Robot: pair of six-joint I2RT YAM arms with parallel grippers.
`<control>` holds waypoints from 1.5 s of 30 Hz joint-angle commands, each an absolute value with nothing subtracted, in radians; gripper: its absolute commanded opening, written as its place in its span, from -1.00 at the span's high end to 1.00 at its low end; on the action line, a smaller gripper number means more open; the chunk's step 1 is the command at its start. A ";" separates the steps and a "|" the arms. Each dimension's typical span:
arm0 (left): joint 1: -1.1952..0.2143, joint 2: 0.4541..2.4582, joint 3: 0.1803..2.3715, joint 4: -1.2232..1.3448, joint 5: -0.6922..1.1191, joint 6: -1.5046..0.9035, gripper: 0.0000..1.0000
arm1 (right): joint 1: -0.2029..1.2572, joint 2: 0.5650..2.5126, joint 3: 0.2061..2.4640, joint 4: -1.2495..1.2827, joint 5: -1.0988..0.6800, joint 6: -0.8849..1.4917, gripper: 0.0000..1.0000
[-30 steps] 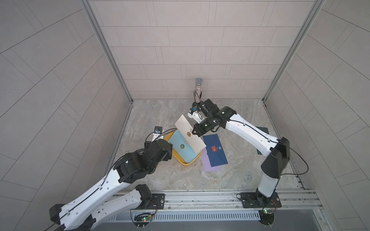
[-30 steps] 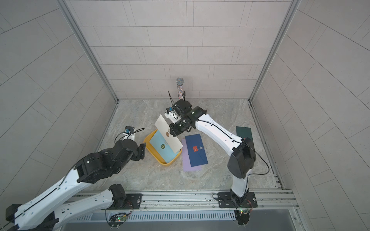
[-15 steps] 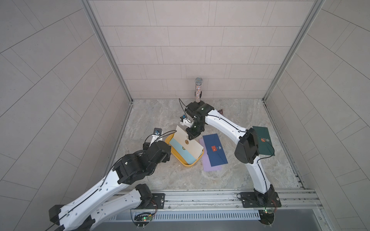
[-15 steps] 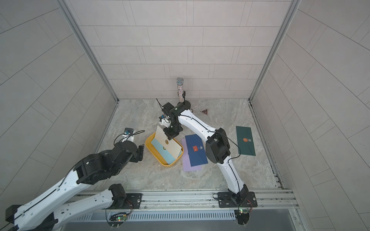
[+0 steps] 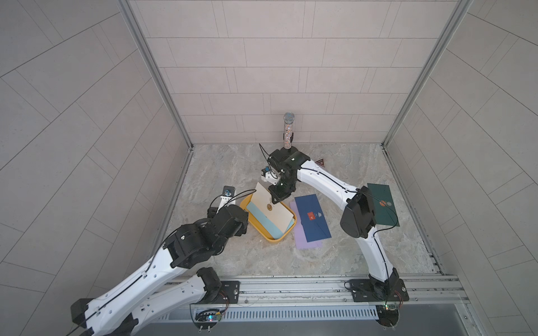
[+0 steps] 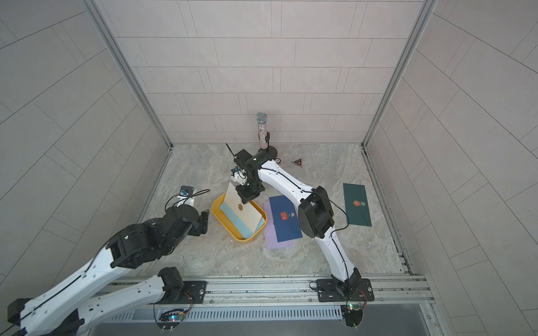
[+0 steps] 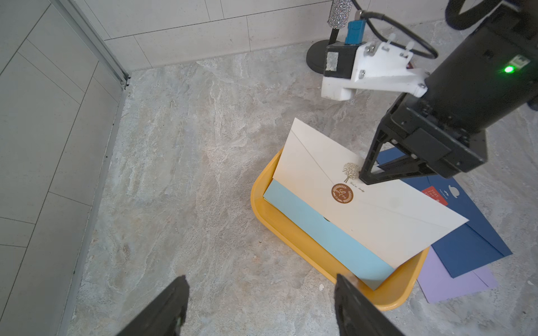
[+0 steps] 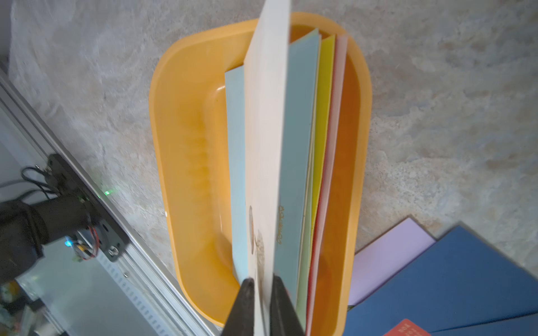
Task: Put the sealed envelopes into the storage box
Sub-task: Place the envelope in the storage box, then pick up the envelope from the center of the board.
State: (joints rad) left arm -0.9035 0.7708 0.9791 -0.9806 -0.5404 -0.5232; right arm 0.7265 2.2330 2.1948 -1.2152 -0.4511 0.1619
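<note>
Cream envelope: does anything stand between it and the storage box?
Nothing visible does. The cream envelope stands in the storage box in front of a light blue envelope, the right gripper at its upper edge.
</note>
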 commanded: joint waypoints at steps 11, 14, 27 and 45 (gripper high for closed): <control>-0.903 0.811 0.971 -0.998 -0.545 -0.517 -0.65 | 0.668 2.011 1.989 -1.105 -0.403 0.221 0.44; -0.903 0.821 0.968 -0.990 -0.524 -0.517 -0.65 | 0.598 1.850 1.777 -0.962 -0.400 0.294 0.44; -0.964 1.342 1.211 -0.736 -0.099 -0.544 -0.36 | 0.135 1.269 0.791 -0.395 -0.526 0.569 0.16; -1.021 2.084 1.596 -0.720 -0.123 -0.574 0.37 | 0.097 1.352 0.632 -0.208 -0.558 0.615 0.11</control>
State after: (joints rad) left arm -1.0309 2.0850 1.5726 -0.6819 -0.0669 -0.5510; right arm 0.1017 1.3384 0.6357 -0.2417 -0.5522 0.6086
